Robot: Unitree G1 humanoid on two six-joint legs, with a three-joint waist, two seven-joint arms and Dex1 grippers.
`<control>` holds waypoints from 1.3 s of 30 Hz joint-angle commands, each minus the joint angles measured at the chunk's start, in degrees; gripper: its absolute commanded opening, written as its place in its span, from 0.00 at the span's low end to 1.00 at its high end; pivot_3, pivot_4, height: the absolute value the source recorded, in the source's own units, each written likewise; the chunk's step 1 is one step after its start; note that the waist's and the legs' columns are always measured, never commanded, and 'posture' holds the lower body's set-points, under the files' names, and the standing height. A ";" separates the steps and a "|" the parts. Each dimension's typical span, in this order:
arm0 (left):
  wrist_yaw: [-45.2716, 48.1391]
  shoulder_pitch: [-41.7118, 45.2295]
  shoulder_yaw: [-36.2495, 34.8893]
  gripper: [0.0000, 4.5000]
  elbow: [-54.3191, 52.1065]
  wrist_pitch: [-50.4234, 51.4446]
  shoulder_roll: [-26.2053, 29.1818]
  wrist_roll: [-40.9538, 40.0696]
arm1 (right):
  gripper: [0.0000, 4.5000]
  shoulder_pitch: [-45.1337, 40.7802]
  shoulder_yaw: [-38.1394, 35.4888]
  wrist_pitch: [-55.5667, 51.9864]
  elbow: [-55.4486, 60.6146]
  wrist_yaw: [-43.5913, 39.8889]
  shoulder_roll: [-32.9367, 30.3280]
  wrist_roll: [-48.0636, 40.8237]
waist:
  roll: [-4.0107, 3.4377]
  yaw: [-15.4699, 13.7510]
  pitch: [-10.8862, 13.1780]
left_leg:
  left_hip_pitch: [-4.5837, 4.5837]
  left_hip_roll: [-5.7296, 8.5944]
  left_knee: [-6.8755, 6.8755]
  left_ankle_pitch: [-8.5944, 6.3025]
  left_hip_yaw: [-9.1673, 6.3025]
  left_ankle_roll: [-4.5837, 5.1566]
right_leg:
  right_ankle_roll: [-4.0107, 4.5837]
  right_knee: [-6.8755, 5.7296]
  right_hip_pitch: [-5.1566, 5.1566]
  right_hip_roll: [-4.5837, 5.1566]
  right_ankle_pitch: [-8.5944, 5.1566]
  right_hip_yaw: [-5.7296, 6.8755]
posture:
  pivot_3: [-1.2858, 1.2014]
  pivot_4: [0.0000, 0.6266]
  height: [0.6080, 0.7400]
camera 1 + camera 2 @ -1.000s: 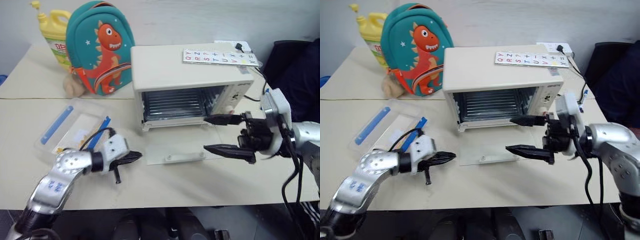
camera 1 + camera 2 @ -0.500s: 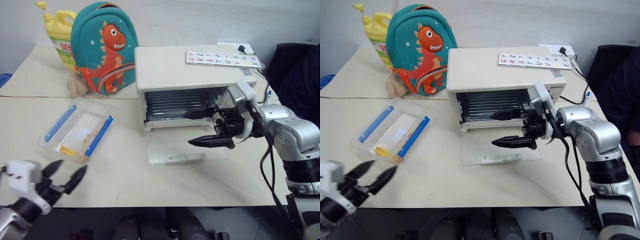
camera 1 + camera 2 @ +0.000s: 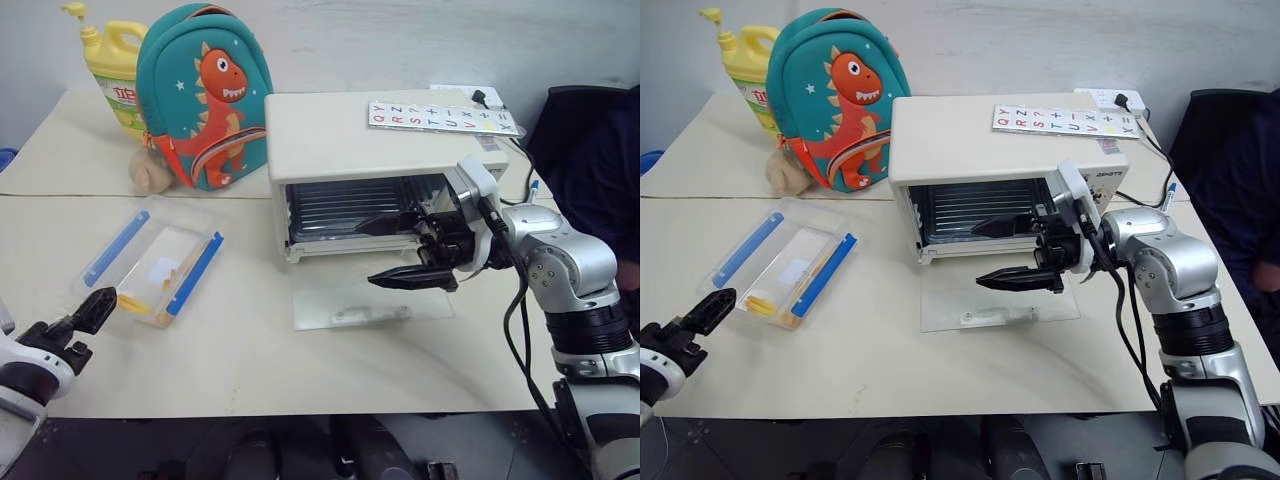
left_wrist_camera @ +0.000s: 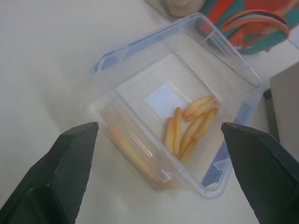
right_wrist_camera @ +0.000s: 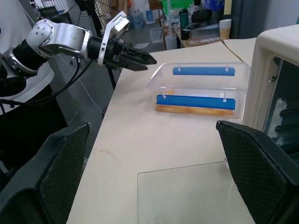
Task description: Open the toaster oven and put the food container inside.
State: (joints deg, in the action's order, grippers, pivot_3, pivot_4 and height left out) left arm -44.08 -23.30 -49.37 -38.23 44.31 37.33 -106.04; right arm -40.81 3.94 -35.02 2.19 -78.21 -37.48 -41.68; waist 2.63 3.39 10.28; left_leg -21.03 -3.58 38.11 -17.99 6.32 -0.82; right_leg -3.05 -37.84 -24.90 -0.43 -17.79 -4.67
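Currently the food container [image 3: 150, 264] sits on the tabletop [image 3: 260, 360] well to the left of the toaster oven [image 3: 375, 170], untouched, with its long axis running diagonally. Your left hand [image 3: 72, 328] hovers near its closest corner, fingers spread wide and grasping nothing; in the left wrist view the box lies squarely between the two fingers. Your right hand [image 3: 405, 255] is likewise released, empty, poised level in front of the oven mouth above the glass door [image 3: 370, 300], which lies folded flat on the tabletop — the opening step looks done.

Handling judgement:
- Container is thin clear plastic, probably light; only a few yellow sticks [image 4: 189, 133] inside, so little weight to shift.
- Walls likely flex under a hard squeeze and are smooth — expect slip if you pinch too lightly.
- Blue clips [image 3: 196, 272] run along the long sides; they offer a stiffer, less slick edge than the bare wall.
- Best hold: span the short width across the two clipped sides, near the middle so it stays level.
- Keep it flat in transit; whether a lid is fastened, I cannot tell.
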 commanded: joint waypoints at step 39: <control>14.37 17.68 14.67 0.00 30.50 20.85 36.25 2.90 | 1.00 13.18 -12.98 -2.81 13.68 11.23 -4.66 -4.60 | -0.07 -0.69 0.20 | 0.68 0.05 -0.50 0.23 0.51 -0.63 | 1.09 0.30 0.34 -0.14 -0.63 -0.20 | 0.52 0.24 1.00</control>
State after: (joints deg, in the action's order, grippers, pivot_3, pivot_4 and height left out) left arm -36.71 -6.98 -33.24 -7.11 63.10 72.06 -104.57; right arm -28.65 -6.31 -38.74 13.73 -67.76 -40.96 -45.95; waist 2.56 2.70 10.48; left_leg -20.36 -3.54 37.55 -17.76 6.83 -1.45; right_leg -1.78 -37.48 -24.55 -0.56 -18.51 -4.86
